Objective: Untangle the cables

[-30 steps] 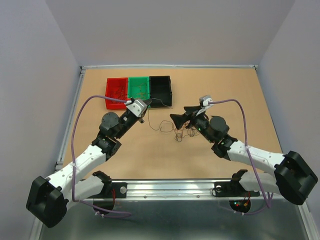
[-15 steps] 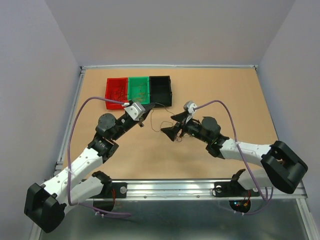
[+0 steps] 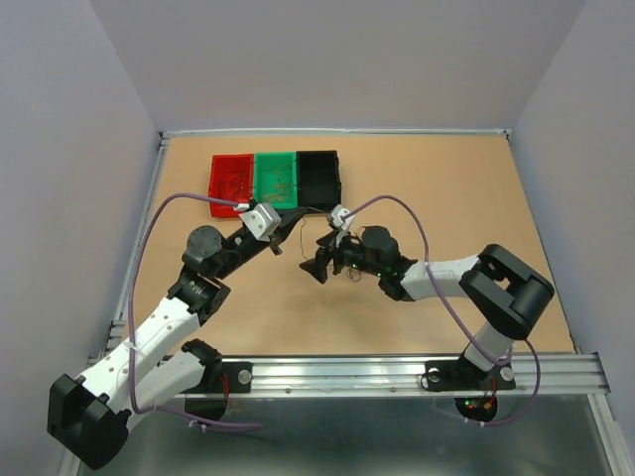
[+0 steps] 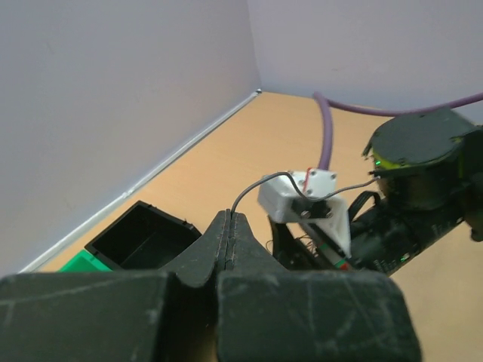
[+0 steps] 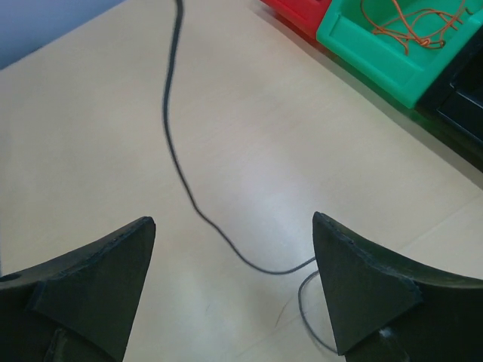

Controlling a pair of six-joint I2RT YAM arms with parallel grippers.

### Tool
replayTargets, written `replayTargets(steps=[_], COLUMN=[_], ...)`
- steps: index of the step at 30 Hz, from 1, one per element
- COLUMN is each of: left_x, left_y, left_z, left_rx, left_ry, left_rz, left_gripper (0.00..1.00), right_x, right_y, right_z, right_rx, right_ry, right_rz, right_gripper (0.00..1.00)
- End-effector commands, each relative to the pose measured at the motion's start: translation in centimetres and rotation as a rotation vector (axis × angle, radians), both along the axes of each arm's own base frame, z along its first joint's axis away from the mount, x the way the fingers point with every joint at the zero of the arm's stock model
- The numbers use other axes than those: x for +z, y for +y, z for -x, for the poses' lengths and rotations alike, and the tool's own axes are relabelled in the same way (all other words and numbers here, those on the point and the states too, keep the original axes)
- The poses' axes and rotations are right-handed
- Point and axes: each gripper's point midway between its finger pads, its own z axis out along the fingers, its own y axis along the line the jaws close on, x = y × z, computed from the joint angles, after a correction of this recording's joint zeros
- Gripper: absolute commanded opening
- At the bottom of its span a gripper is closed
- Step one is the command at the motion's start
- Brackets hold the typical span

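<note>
Two grippers are meeting near the middle of the tan table (image 3: 446, 198), just in front of a row of three bins, with their tips facing each other and a gap between them. The left gripper (image 4: 229, 240) is holding its fingers pressed flat together from root to tip; a hair-thin strand is being pinched between them. The right gripper (image 5: 232, 220) is standing with its fingers spread wide, and nothing is lying between them but bare table and one passing strand. That dark cable (image 5: 172, 143) is hanging in the air, held up at the left gripper's fingertips, running from the far edge of the right wrist view in a long curve down between the spread fingers and ending in a small loop beside the right-hand finger. In the overhead view a thin dark strand is showing between the left gripper and the near edge of the black bin (image 3: 318, 177). Some orange-red cables (image 5: 407, 21) are lying tangled inside the green bin (image 5: 377, 64), which is sitting between the black bin and the red bin (image 3: 232, 178), all three touching side by side. Faint thin strands are also showing in the red bin, too fine to describe.
</note>
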Motion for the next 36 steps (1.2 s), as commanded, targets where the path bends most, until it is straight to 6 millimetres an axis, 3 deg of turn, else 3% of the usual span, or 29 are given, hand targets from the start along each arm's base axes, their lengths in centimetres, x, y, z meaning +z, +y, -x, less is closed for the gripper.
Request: replayTargets(steps=[1, 3, 4, 5, 7, 8, 9, 10, 12, 13, 14, 15, 17, 18, 19, 21, 24, 26, 27, 28, 29, 31, 32, 36], left_x=[3.3, 3.1, 3.1, 3.3, 3.6, 4.1, 3.9, 3.4, 2.6, 1.3, 1.2, -0.3, -2.0, -4.5, -4.4, -6.6, -9.3, -10.3, -11.2, -11.8, -12.1, -12.4, -12.3, -11.4], left_y=[-0.6, -0.6, -0.5, -0.2, 1.6, 2.6, 3.5, 5.4, 6.1, 6.2, 5.9, 5.5, 4.9, 4.1, 3.4, 1.6, -0.4, -2.7, -4.1, -4.7, -5.4, -6.5, -6.7, -7.0], left_z=[0.9, 0.6, 0.4, -0.1, -2.0, -2.9, -3.9, -5.9, -7.5, -9.1, -9.9, -11.6, -13.0, -13.8, -14.2, -14.8, -14.2, -13.3, -12.0, -11.7, -11.0, -9.6, -9.2, -7.7], left_rx=[-0.062, -0.056, -0.042, -0.015, 0.127, 0.194, 0.258, 0.368, 0.398, 0.423, 0.426, 0.446, 0.445, 0.421, 0.398, 0.313, 0.186, 0.055, -0.015, -0.042, -0.075, -0.126, -0.142, -0.198], left_ry=[-0.051, -0.044, -0.04, -0.043, -0.028, -0.031, -0.016, 0.023, 0.068, 0.126, 0.136, 0.194, 0.251, 0.311, 0.313, 0.362, 0.433, 0.47, 0.481, 0.486, 0.474, 0.458, 0.453, 0.426], left_rz=[0.049, 0.04, 0.044, 0.051, 0.094, 0.127, 0.147, 0.178, 0.178, 0.148, 0.14, 0.093, 0.046, -0.008, -0.024, -0.102, -0.205, -0.248, -0.294, -0.318, -0.348, -0.37, -0.373, -0.37], left_gripper=[0.0, 0.0, 0.0, 0.0, 0.0, 0.0, 0.0, 0.0, 0.0, 0.0, 0.0, 0.0, 0.0, 0.0, 0.0, 0.0, 0.0, 0.0, 0.0, 0.0, 0.0, 0.0, 0.0, 0.0], right_x=[1.7, 0.2, 0.6, 0.7, 2.2, 2.5, 3.2, 5.3, 6.4, 8.4, 9.0, 9.5, 11.4, 12.0, 12.4, 14.0, 15.4, 16.8, 17.2, 18.6, 18.3, 19.1, 19.0, 16.5], right_y=[2.6, 3.3, 3.6, 3.7, 3.6, 3.4, 3.3, 3.1, 2.8, 2.6, 2.4, 2.2, 1.8, 1.7, 1.6, 1.0, 0.0, -1.6, -2.3, -3.6, -5.4, -7.6, -9.1, -11.0], right_z=[-2.0, -2.0, -2.3, -2.2, -1.6, -1.1, -0.6, -0.1, 1.4, 2.3, 2.9, 3.6, 5.0, 5.5, 5.8, 6.3, 6.1, 5.3, 4.9, 4.6, 2.9, 1.9, 0.5, -2.1], right_rx=[0.017, 0.026, 0.02, 0.022, 0.027, 0.036, 0.049, 0.06, 0.1, 0.129, 0.144, 0.159, 0.212, 0.228, 0.236, 0.236, 0.185, 0.083, 0.034, -0.029, -0.175, -0.297, -0.407, -0.593], right_ry=[-0.088, -0.057, -0.061, -0.059, -0.078, -0.072, -0.074, -0.1, -0.097, -0.118, -0.117, -0.108, -0.124, -0.13, -0.133, -0.15, -0.168, -0.19, -0.196, -0.217, -0.197, -0.219, -0.218, -0.199], right_rz=[-0.021, 0.012, 0.012, 0.017, -0.006, -0.015, -0.029, -0.066, -0.097, -0.145, -0.16, -0.18, -0.227, -0.246, -0.255, -0.288, -0.321, -0.356, -0.368, -0.403, -0.421, -0.45, -0.453, -0.353], right_gripper=[0.86, 0.65, 0.53, 0.32, 0.14, 0.01, 0.0, 0.0, 0.01, 0.0, 0.01, 0.01, 0.0, 0.01, 0.01, 0.01, 0.0, 0.01, 0.01, 0.0, 0.01, 0.0, 0.0, 0.01])
